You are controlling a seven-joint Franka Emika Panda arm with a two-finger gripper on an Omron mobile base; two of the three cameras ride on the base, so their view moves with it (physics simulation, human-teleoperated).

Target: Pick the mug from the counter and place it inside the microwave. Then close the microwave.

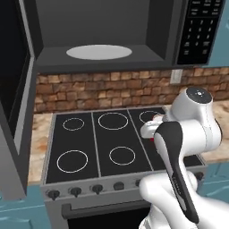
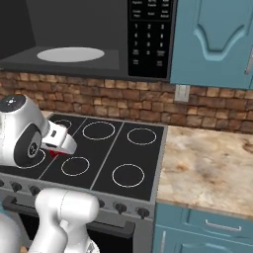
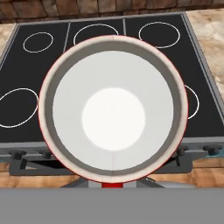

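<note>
The red mug is seen from above in the hand view, its white inside ringed by a thin red rim. My gripper is shut on the mug, and a red sliver of the mug peeks out under the white hand. It hangs above the right side of the black stovetop, well below the microwave. The microwave is open, with its white round plate bare and its door swung out to the left. The fingertips are hidden behind the mug.
The beige counter runs to the right of the stove, with teal cabinets above it. A brick backsplash stands behind the stove. The microwave keypad sits right of the cavity. Stove knobs line the front edge.
</note>
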